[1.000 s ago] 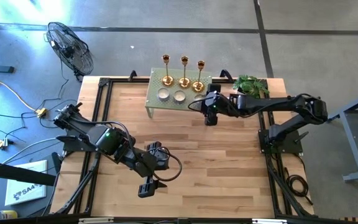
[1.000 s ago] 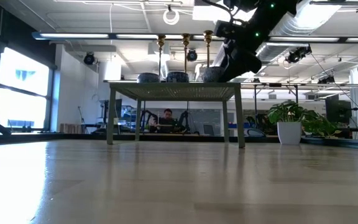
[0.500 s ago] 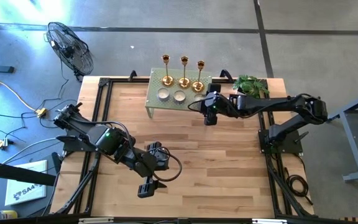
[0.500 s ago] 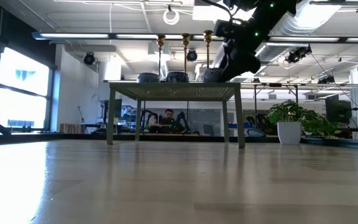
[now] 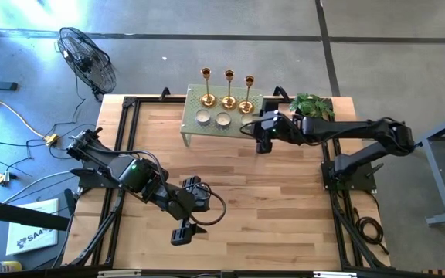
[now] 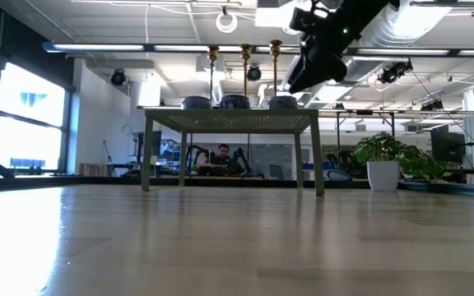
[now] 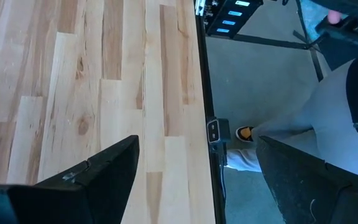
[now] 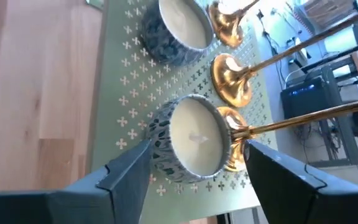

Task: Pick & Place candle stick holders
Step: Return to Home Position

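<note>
Three gold candle stick holders (image 5: pixel 229 99) stand in a row on their round bases along the far side of a small green perforated table (image 5: pixel 195 130). In the right wrist view their bases (image 8: pixel 231 77) sit just behind a row of white candles in blue patterned cups (image 8: pixel 191 140). My right gripper (image 5: pixel 247 127) hovers open above the right end of the green table. Its fingers (image 8: pixel 129 168) stand either side of the nearest cup and touch nothing. My left gripper (image 5: pixel 182 232) waits open over the wooden table's near side.
A potted plant (image 5: pixel 314 104) stands at the far right of the wooden table, beside the green table. A fan (image 5: pixel 87 58) and cables lie on the floor to the far left. A person's leg and shoe (image 7: pixel 244 134) show past the table's edge.
My right gripper has risen a little from the level of the rightmost candle cup, still open. That cup now shows whole below it in the low view. The candle stick holders have stayed in place.
</note>
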Controlling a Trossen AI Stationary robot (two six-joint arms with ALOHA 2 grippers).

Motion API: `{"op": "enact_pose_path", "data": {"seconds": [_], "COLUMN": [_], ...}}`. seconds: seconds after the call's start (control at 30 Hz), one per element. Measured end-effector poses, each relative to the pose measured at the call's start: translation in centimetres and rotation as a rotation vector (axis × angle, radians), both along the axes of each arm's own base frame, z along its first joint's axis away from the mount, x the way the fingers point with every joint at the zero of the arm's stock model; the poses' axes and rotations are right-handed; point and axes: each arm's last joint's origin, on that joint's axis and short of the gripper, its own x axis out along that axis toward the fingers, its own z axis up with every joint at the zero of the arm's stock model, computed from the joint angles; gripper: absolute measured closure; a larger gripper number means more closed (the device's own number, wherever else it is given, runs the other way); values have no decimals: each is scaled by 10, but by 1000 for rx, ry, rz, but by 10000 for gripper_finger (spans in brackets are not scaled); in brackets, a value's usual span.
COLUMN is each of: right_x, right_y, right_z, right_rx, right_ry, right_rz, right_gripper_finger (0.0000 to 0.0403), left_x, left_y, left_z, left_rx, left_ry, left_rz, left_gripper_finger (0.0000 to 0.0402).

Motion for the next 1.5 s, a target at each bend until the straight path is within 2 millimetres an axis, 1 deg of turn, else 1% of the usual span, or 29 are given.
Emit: {"op": "enact_pose_path", "data": {"seconds": [0.13,0.23,0.33,0.43,0.57,0.63,0.7,0.83,0.97,1.1,1.17,1.27,1.33,1.4,1.5], "right_x": [-4,-11,-25,-43,-64,-73,-80,-85,-86,-86,-87,-91,-96,-101,-112], "right_y": [15,36,60,80,98,103,109,122,132,136,136,135,133,131,127], "right_z": [11,24,44,68,93,102,110,114,114,115,117,121,124,127,133], "right_rx": [23,151,357,632,946,1050,1116,1163,1153,1132,1117,1117,1101,1077,1017], "right_ry": [-53,-167,-302,-440,-538,-562,-585,-606,-605,-638,-648,-678,-692,-704,-746], "right_rz": [59,124,269,434,606,666,708,722,750,735,764,783,798,816,854], "right_gripper_finger": [155,155,155,155,155,155,155,155,155,159,173,212,246,285,349], "left_x": [0,0,0,1,1,2,4,8,12,10,8,-1,-6,-15,-27], "left_y": [0,0,1,2,3,3,3,2,-2,-10,-12,-18,-19,-20,-12], "left_z": [0,0,0,0,0,1,3,9,18,24,24,27,30,33,41], "left_rx": [2,3,19,39,67,73,74,71,114,188,237,281,288,296,320], "left_ry": [2,1,-7,-19,-41,-59,-86,-164,-296,-392,-406,-423,-435,-432,-436], "left_rz": [0,0,14,38,75,91,109,160,184,192,215,210,204,184,199], "left_gripper_finger": [85,85,85,85,85,85,85,85,85,85,91,114,136,163,207]}}
